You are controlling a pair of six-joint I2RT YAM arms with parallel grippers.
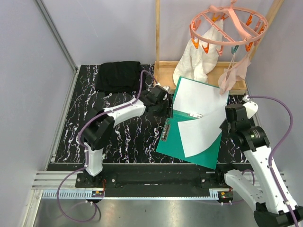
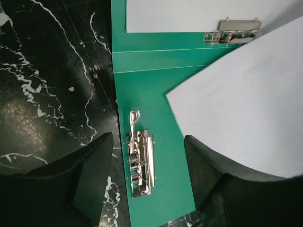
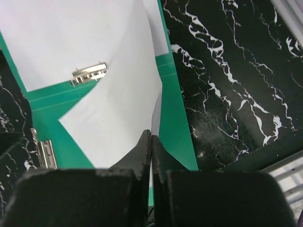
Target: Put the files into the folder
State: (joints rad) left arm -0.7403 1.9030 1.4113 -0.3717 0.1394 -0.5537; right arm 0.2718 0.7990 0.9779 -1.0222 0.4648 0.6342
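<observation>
I pinch the loose file in my right gripper over the folder, near the right edge of the tabletop, so my open left gripper, astride the clip, may lift it.

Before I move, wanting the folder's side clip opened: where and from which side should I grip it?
Probably its thin lever, jutting past the side clip toward the folder spine; come from above, fingers across it, where the left end effector hovers.
</observation>
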